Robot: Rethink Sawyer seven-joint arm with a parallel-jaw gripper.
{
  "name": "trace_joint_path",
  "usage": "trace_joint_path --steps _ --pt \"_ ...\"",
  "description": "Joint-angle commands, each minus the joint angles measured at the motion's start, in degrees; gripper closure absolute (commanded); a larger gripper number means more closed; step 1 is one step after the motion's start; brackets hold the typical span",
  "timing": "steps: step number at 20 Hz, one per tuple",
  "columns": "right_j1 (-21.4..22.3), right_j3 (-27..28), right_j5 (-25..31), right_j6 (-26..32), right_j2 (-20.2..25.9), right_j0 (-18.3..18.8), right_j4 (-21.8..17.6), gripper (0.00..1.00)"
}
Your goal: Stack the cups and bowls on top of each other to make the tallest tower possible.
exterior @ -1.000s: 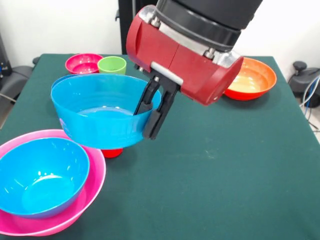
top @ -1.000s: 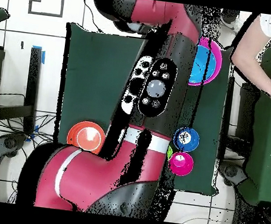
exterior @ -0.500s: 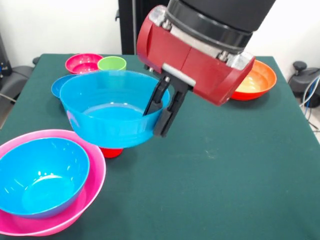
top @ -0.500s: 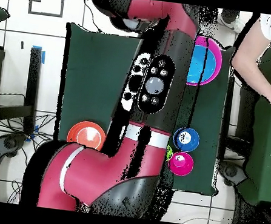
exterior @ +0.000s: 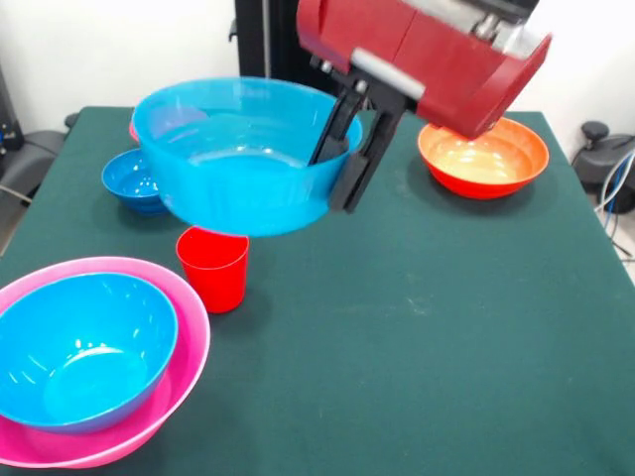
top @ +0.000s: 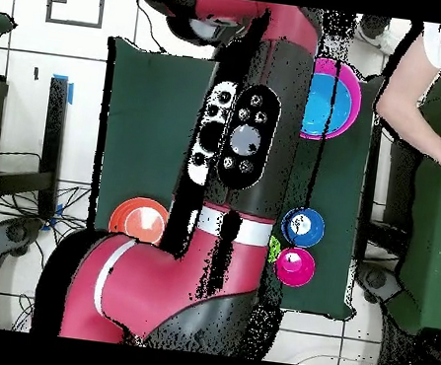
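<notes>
My pincer (exterior: 349, 149) is clamped on the light blue bowl's (exterior: 238, 159) rim, so I'd keep it level and centre it over the tower (exterior: 89, 367) before letting go.

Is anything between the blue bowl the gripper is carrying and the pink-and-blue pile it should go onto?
Nothing visible blocks it. The gripper holds the large blue bowl in the air by its rim; the red cup stands below it, beside the tower, not in the raised path.
</notes>
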State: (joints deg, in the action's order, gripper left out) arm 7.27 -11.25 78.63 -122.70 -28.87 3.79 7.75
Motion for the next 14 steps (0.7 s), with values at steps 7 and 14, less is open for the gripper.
trace_joint_path --steps 7,14 --pt "-1.38 5.12 7.11 19.52 -0.61 2.7 3.58 1.0" --pt "-4.96 8.17 4.78 22.74 -3.49 5.44 7.9 1.0"
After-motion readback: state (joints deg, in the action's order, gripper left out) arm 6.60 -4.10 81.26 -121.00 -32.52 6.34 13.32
